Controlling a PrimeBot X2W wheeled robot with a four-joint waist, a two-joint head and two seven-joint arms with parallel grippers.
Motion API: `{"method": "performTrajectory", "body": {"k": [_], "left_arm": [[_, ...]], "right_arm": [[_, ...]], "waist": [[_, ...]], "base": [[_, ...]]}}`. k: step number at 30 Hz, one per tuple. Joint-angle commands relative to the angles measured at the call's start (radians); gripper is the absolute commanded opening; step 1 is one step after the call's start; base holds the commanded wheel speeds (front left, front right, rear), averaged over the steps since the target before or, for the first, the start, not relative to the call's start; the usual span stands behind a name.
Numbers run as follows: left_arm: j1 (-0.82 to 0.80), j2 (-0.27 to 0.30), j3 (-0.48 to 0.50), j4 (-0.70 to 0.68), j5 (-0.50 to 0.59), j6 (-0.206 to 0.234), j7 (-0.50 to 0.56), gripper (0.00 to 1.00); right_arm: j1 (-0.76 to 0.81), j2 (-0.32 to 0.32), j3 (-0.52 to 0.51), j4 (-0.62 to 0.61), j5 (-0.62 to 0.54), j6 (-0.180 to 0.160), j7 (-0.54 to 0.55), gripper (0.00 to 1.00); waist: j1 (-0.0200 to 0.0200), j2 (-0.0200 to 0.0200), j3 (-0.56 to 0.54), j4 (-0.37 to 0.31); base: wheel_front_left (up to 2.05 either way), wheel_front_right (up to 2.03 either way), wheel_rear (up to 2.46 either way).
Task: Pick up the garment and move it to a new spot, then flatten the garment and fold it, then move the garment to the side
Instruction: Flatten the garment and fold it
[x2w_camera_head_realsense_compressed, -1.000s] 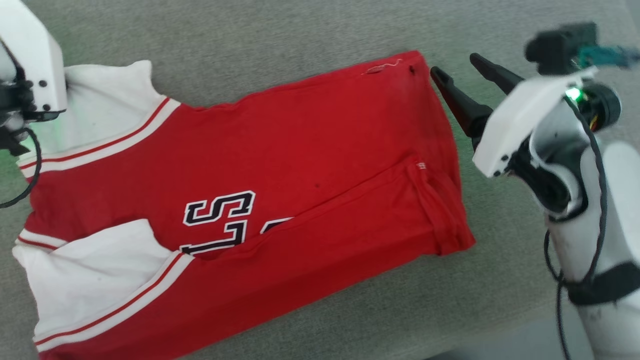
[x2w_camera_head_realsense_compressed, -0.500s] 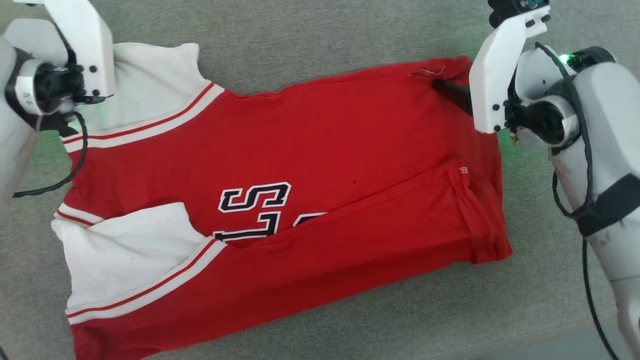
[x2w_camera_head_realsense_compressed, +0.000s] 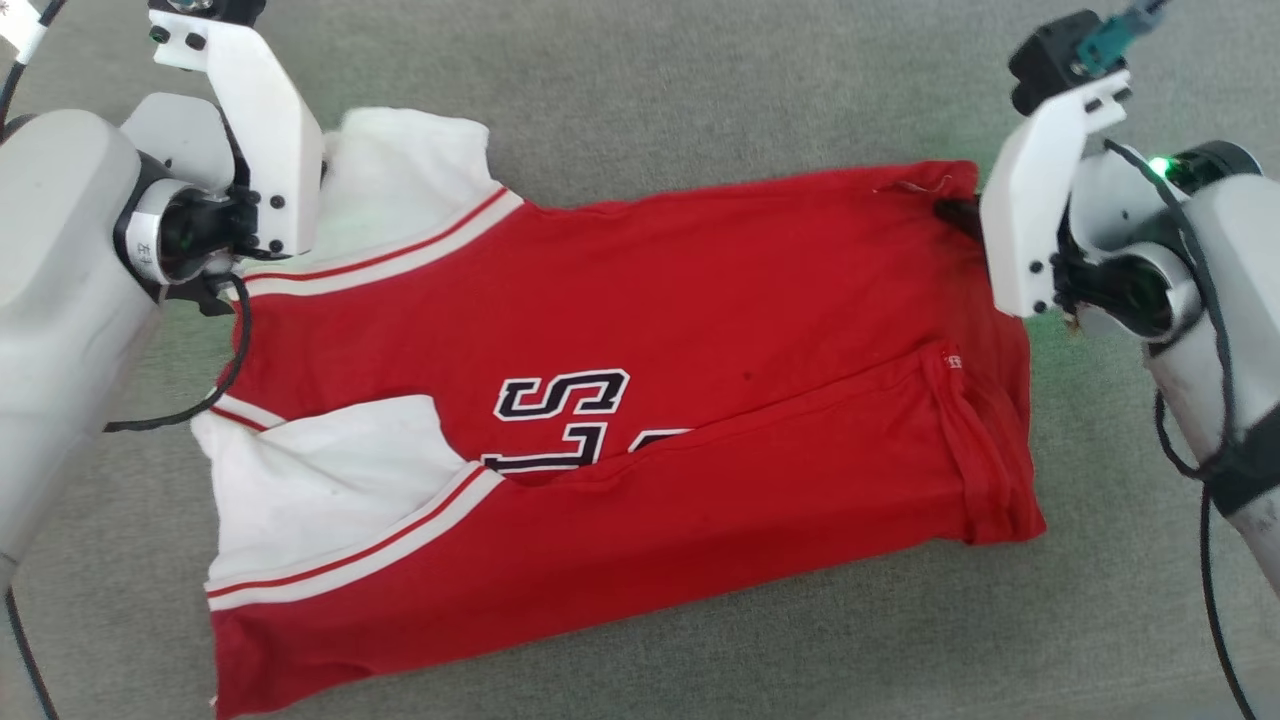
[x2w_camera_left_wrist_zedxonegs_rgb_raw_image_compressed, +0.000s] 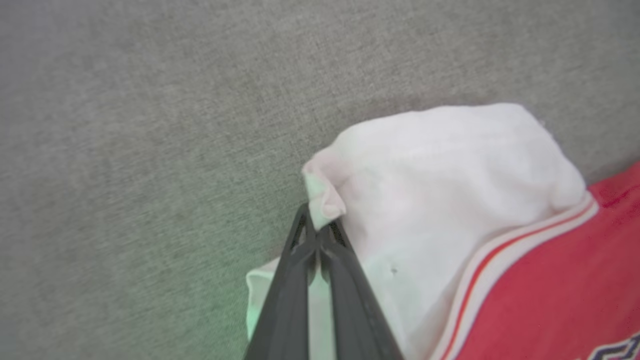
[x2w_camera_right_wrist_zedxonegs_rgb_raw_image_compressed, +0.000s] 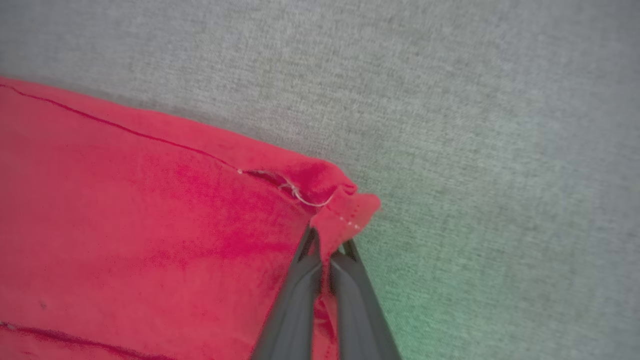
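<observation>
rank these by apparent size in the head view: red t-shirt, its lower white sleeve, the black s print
1. bright red thin-fabric T-shirt
2. its lower white fabric sleeve
3. black-and-white S print, clearly smallest

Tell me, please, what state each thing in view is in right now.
garment, lying flat on the surface, near edge folded over, both far corners pinched.
left gripper, shut on the white sleeve.
right gripper, shut on the red hem corner.
</observation>
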Motion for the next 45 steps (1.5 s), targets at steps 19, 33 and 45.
{"method": "performTrajectory", "body": {"k": [19, 33, 45], "left_arm": [[0.185, 0.263, 0.022, -0.613, -0.066, 0.217, 0.132, 0.00], [0.445, 0.425, -0.038, -1.057, -0.098, 0.464, 0.150, 0.00], [0.584, 0.315, -0.055, -0.849, -0.126, 0.382, -0.026, 1.00]], "right_arm": [[0.305, -0.226, -0.082, -0.433, 0.073, -0.002, -0.053, 0.00], [0.635, -0.309, -0.212, -0.660, 0.124, -0.002, 0.000, 0.00], [0.692, -0.197, -0.215, -0.571, 0.078, -0.001, 0.014, 1.00]], "waist": [[0.0000, 0.0000, -0.161, 0.082], [0.0000, 0.0000, -0.188, 0.119], [0.0000, 0.0000, -0.181, 0.124]], "base": [[0.00, 0.00, 0.00], [0.00, 0.00, 0.00], [0.00, 0.00, 0.00]]}}
